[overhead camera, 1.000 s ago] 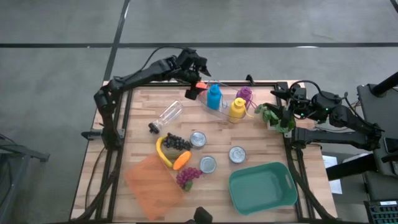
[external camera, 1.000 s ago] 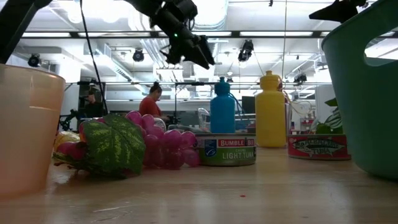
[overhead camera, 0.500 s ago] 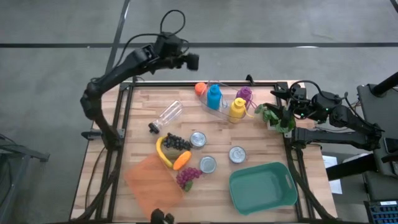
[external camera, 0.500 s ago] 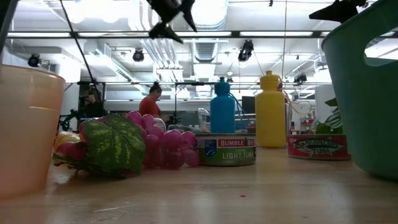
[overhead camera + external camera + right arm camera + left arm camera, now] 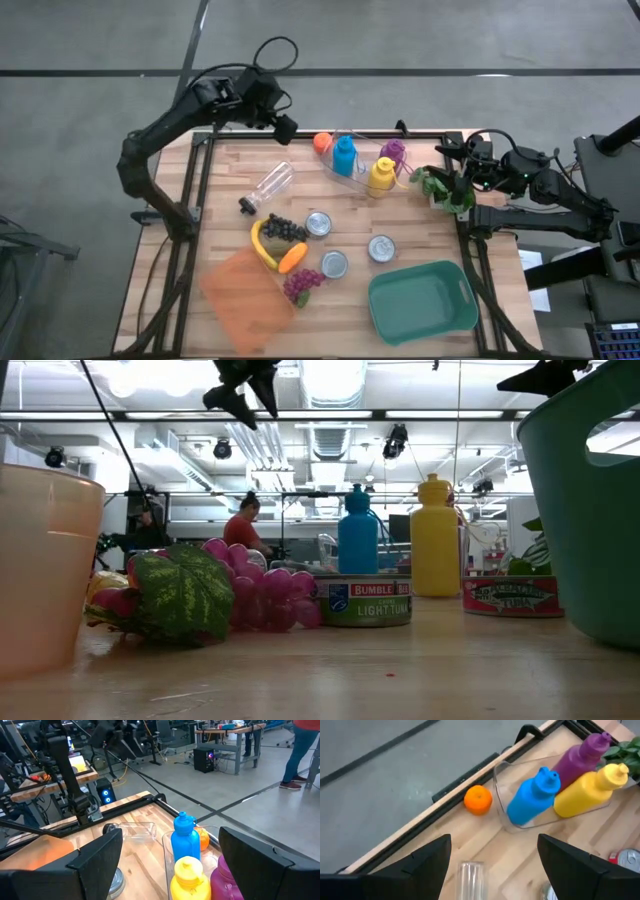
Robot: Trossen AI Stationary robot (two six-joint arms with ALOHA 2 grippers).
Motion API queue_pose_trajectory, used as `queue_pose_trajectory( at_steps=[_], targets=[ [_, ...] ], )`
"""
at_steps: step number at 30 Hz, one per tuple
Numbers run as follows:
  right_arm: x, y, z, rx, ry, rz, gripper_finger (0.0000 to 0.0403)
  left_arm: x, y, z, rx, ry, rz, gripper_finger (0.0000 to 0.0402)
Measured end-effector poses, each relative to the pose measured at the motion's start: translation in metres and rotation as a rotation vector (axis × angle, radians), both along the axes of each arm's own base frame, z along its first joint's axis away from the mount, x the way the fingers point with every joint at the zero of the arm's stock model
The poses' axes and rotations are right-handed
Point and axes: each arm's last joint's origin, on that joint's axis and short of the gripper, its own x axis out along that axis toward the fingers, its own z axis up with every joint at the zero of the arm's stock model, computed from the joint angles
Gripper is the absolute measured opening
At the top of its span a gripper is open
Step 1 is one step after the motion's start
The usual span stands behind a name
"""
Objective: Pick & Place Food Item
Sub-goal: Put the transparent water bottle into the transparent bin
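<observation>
Orange point(image 5: 322, 142) on the table's far edge, apart from the open, empty left end effector point(image 5: 283, 128).

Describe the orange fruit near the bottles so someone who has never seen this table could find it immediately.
Start at the wooden table's far edge, where a clear tray holds blue, yellow and purple bottles. Beside the tray's end nearest the blue bottle sits the orange, alone on bare wood. It is small, round and outside the tray, unlike the upright bottles.
</observation>
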Motion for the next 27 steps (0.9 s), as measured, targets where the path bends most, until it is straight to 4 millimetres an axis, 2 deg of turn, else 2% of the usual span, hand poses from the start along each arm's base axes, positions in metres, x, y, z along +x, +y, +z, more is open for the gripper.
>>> queue_pose_trajectory(
  at_steps=[5, 10, 14, 18, 22, 27],
  targets=[
    [0.000, 0.000, 0.000, 0.000, 0.000, 0.000, 0.0329, 0.010, 0.006, -0.009, 0.077, 0.029, -0.073, 0.0299],
    [0.000, 0.000, 0.000, 0.000, 0.000, -0.001, 0.0329, 0.026, 0.005, -0.042, 0.085, 0.048, -0.154, 0.0299],
    [0.000, 0.000, 0.000, 0.000, 0.001, -0.001, 0.0329, 0.040, 0.002, -0.072, 0.051, -0.019, -0.156, 0.0299],
    [0.000, 0.000, 0.000, 0.000, 0.000, -0.001, 0.0329, 0.053, -0.007, -0.100, 0.038, -0.085, -0.151, 0.0299],
    [0.000, 0.000, 0.000, 0.000, 0.000, -0.001, 0.0329, 0.061, -0.020, -0.120, 0.116, -0.057, -0.193, 0.0299],
    [0.000, 0.000, 0.000, 0.000, 0.000, -0.001, 0.0329, 0.070, -0.038, -0.136, 0.232, -0.094, -0.088, 0.0298]
  ],
)
